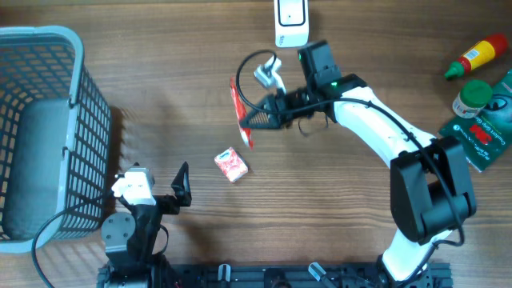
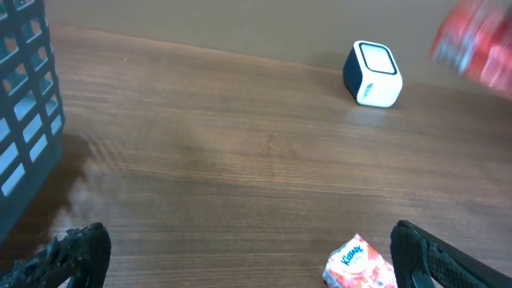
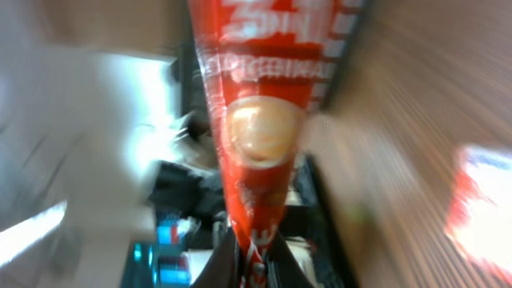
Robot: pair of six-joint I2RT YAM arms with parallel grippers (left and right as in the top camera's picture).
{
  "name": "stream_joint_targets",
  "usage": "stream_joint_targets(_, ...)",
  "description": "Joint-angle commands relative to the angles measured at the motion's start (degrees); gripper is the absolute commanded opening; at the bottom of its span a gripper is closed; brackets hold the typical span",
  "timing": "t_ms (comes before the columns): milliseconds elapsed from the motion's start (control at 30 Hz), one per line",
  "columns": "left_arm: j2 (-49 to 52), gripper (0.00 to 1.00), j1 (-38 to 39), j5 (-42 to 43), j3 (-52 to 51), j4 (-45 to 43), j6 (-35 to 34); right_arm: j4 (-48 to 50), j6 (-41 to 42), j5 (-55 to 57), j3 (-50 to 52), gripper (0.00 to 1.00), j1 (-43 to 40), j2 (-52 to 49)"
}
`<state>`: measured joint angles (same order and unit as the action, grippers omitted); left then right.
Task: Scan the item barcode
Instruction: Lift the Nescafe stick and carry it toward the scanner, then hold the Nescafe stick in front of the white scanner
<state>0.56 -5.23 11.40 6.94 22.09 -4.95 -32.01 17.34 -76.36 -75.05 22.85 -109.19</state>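
My right gripper (image 1: 258, 120) is shut on one end of a red snack packet (image 1: 239, 108), held off the table below the white barcode scanner (image 1: 290, 21). The right wrist view is blurred: the packet (image 3: 260, 120) stretches up from the shut gripper (image 3: 254, 268). From the left wrist, the scanner (image 2: 373, 74) stands far back and the packet (image 2: 476, 50) is a red blur at top right. My left gripper (image 1: 182, 188) rests open near the front edge, with nothing between its fingers (image 2: 76, 252). A small pink tissue pack (image 1: 231, 165) lies beside it.
A grey plastic basket (image 1: 48, 128) fills the left side. At the right edge are a red sauce bottle (image 1: 478, 58), a green-lidded jar (image 1: 472, 98) and a green packet (image 1: 484, 128). The tissue pack (image 2: 360, 264) lies beyond my left gripper's right finger.
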Motion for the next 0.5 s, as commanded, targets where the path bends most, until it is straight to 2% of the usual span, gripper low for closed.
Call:
stream_joint_targets(0,-0.2,1.00,0.3,-0.4,-0.3,-0.2,1.1,-9.4,-9.6,21.8,0.4,0.04,1.0,0.9)
stream_joint_targets(100,-0.2,1.00,0.3,-0.4,-0.3,-0.2,1.1,-15.4,-10.0,30.4,0.4,0.04,1.1,3.0)
stream_joint_targets(233,-0.2,1.00,0.3,-0.4,-0.3,-0.2,1.1,-17.2,-5.7,41.9,0.4,0.04,1.1,8.0)
stream_joint_targets(367,-0.2,1.00,0.3,-0.4,-0.3,-0.2,1.1,-11.3,-0.7,52.5,0.3,0.04,1.1,11.1)
stream_joint_targets(467,-0.2,1.00,0.3,-0.4,-0.3,-0.2,1.1,-5.9,2.3,53.1,0.2,0.04,0.7,10.3)
